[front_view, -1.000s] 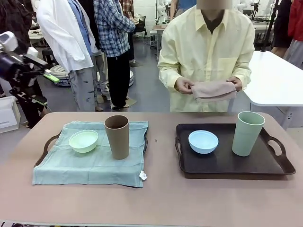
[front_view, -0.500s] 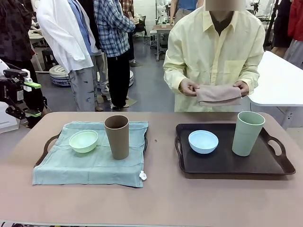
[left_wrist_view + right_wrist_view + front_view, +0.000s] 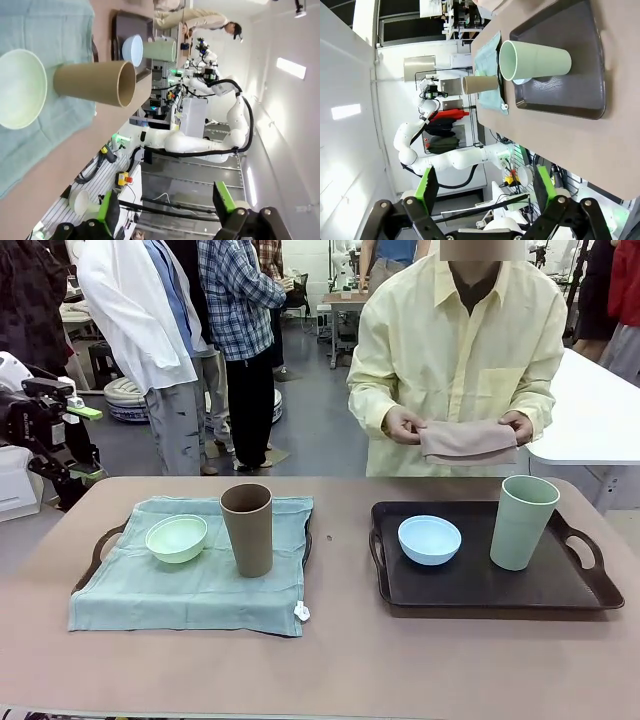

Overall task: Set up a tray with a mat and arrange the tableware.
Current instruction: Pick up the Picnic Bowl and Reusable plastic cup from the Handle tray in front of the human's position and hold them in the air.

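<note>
Hovering beside the table (image 3: 350, 660), left gripper (image 3: 80, 443) has jaws apart.

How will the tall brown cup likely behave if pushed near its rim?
The brown cup is tall and narrower at the base, so it may tip. It stands on a cloth mat, which could bunch rather than let it slide.

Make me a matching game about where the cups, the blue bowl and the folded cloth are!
Things:
1. brown cup
2. light blue bowl
3. pale green cup
4. folded beige cloth

Places:
A. right part of the dark tray
B. in the person's hands
C. on the green mat
D. left part of the dark tray

Pairs: 1-C, 2-D, 3-A, 4-B
</note>
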Action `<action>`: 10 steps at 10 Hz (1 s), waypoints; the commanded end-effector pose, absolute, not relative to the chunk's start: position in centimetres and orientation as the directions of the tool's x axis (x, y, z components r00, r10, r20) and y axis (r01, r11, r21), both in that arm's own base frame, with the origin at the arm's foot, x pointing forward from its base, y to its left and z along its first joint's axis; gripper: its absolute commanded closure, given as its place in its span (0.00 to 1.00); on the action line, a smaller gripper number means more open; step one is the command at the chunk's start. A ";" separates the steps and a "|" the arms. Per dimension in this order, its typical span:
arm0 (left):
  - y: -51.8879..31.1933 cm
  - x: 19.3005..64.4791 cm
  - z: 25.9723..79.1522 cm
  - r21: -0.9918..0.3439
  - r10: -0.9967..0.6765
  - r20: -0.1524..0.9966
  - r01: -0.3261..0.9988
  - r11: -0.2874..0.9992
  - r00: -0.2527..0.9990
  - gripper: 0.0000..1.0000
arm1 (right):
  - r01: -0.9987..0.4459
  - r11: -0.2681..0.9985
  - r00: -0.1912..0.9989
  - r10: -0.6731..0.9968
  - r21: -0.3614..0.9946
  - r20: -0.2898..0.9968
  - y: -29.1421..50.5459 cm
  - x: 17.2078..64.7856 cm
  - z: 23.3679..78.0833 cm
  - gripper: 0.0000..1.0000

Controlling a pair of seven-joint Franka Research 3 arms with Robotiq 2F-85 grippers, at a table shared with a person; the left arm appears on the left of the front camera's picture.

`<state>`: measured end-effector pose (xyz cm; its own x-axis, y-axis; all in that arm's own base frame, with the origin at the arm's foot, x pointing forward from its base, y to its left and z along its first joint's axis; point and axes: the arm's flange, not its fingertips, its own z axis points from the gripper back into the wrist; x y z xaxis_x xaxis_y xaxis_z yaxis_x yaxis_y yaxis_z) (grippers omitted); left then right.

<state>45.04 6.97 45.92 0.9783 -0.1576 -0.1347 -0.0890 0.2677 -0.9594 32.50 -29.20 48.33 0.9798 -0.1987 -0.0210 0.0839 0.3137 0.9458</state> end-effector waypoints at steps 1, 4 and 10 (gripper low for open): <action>6.1 45.0 46.5 -0.955 -0.075 -0.035 -0.011 0.296 0.997 0.00 | 0.090 0.335 0.975 -0.221 0.938 -0.014 -28.4 31.0 48.1 0.00; 5.5 43.1 47.2 -0.926 0.067 0.073 0.043 0.375 0.995 0.00 | 0.089 0.345 0.970 -0.244 0.934 -0.002 -28.0 30.6 47.9 0.00; 6.2 42.9 48.1 -0.904 0.105 0.092 0.039 0.426 0.990 0.00 | 0.080 0.344 0.970 -0.243 0.935 0.006 -28.5 31.2 48.2 0.00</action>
<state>42.45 5.93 47.89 0.9873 0.1162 0.1087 0.0467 0.4417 -0.8959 31.29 -28.05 48.05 0.9680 -0.2506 0.0141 0.0784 0.3549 0.9316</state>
